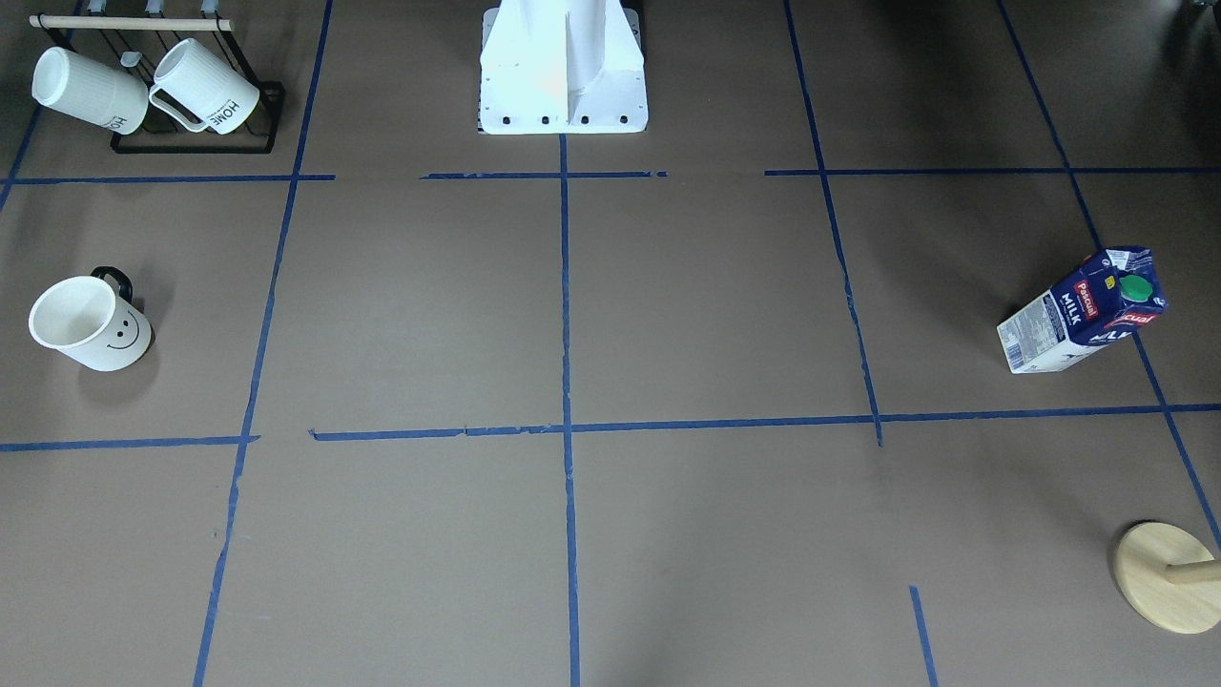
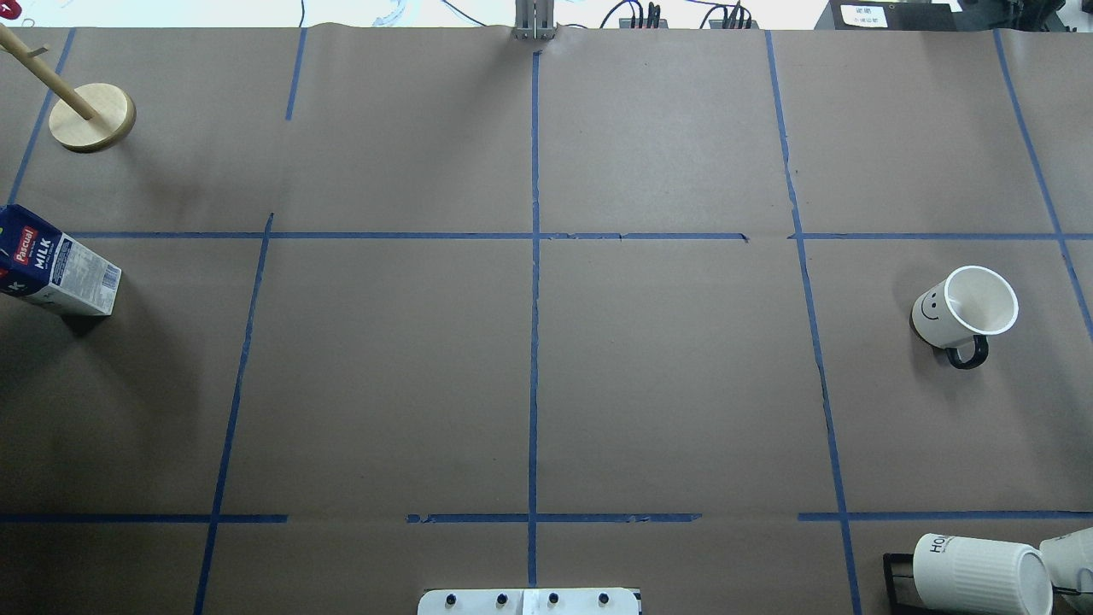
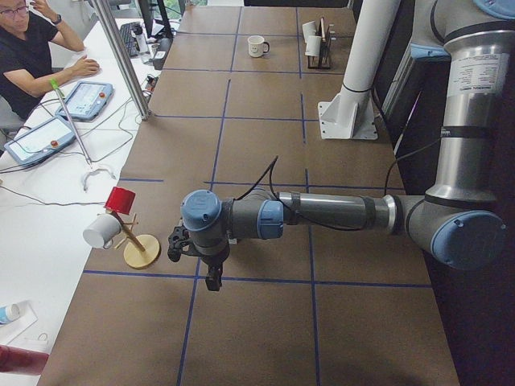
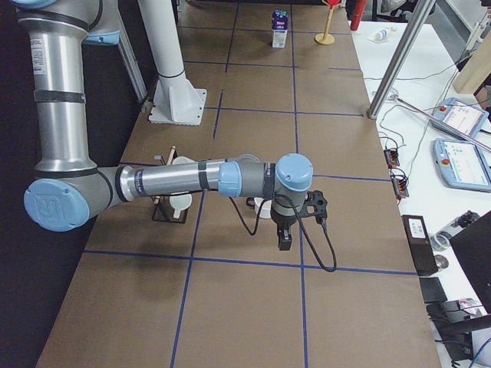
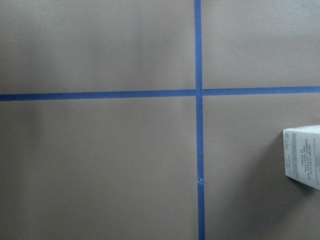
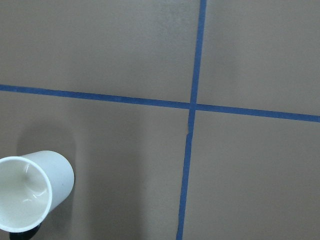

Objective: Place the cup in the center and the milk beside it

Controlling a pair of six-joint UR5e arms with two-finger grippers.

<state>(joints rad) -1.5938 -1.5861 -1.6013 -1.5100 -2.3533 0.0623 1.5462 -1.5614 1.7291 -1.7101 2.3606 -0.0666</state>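
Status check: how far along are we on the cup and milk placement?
Done: nothing yet. The cup stands upright on the robot's right side, the milk on its left, both far from the center crossing. In hand: nothing; both stand free, untouched. Left: carry the cup to the center, then set the milk beside it.

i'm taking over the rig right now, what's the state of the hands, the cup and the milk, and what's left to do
Left hand and right hand: both hang over the table. Both are open, and neither touches the job's things.
Cup: upright on the robot's right side, far from the center cross.
Milk: upright on the robot's left side, also far from the cross.
Done: nothing yet.
Left: bring the cup to the cross, then set the milk beside it.
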